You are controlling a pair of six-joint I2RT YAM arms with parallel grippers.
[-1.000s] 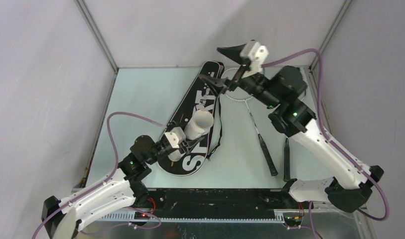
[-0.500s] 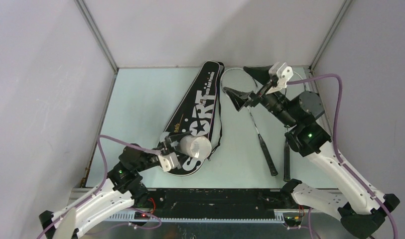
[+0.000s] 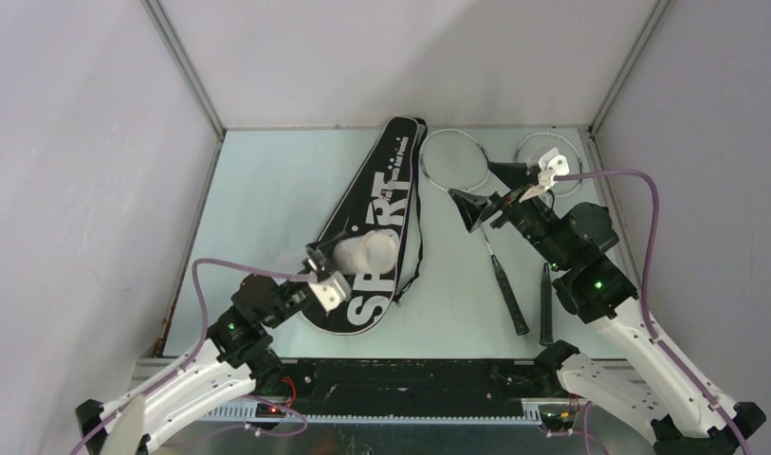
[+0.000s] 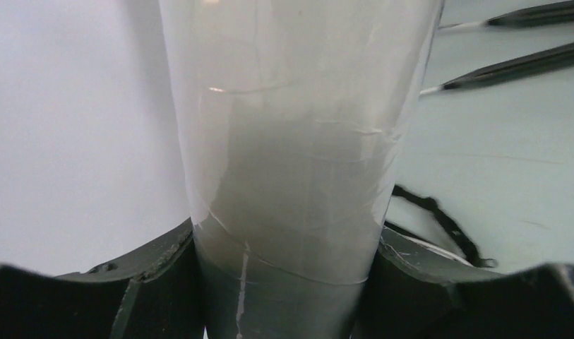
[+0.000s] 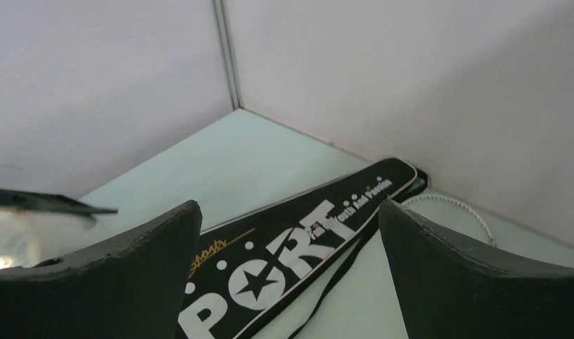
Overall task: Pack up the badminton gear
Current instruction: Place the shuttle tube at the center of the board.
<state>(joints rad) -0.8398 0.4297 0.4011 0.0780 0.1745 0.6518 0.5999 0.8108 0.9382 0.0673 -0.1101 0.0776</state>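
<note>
White tube, gripped by left claw, hides some bag lettering; right claw gapes.

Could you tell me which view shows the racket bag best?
Top external: the whole racket bag shows, except under the white tube in the left gripper. The right wrist shows only its lettered part; the left wrist only a black strap.

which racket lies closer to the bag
The racket with the slanted handle: its head lies right beside the bag. The other racket lies farther right.
</note>
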